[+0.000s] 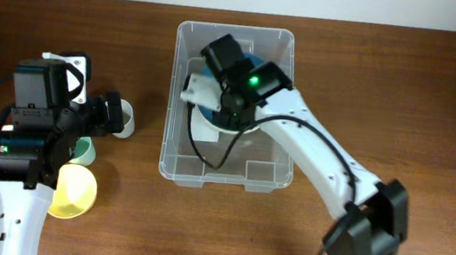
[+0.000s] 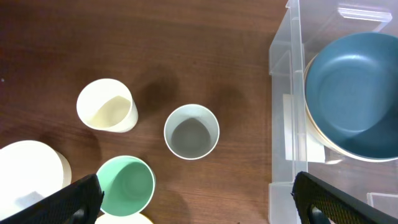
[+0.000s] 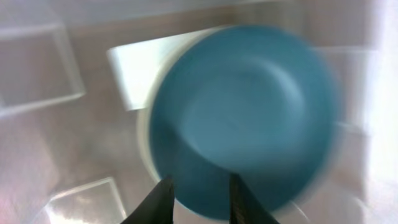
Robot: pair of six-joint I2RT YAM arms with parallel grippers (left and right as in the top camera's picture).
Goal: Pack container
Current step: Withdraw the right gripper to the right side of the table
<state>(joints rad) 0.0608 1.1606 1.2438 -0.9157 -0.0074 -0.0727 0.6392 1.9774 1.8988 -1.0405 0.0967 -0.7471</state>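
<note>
A: Where is the right gripper?
B: We see its fingers a little apart over the blue bowl. The view is blurred, so we can't tell if it's pinching the rim.
A: And the container?
B: Directly beneath that gripper, with the bowl inside. The left gripper is spread wide and empty above the bench, with the grey cup just ahead of it and the container off to its side.

left arm sits folded at the left side, wrist facing right, its jaws spread wide with nothing between them. right arm stretches from the near right toward the far middle, wrist tipped down, jaws narrowly parted.
</note>
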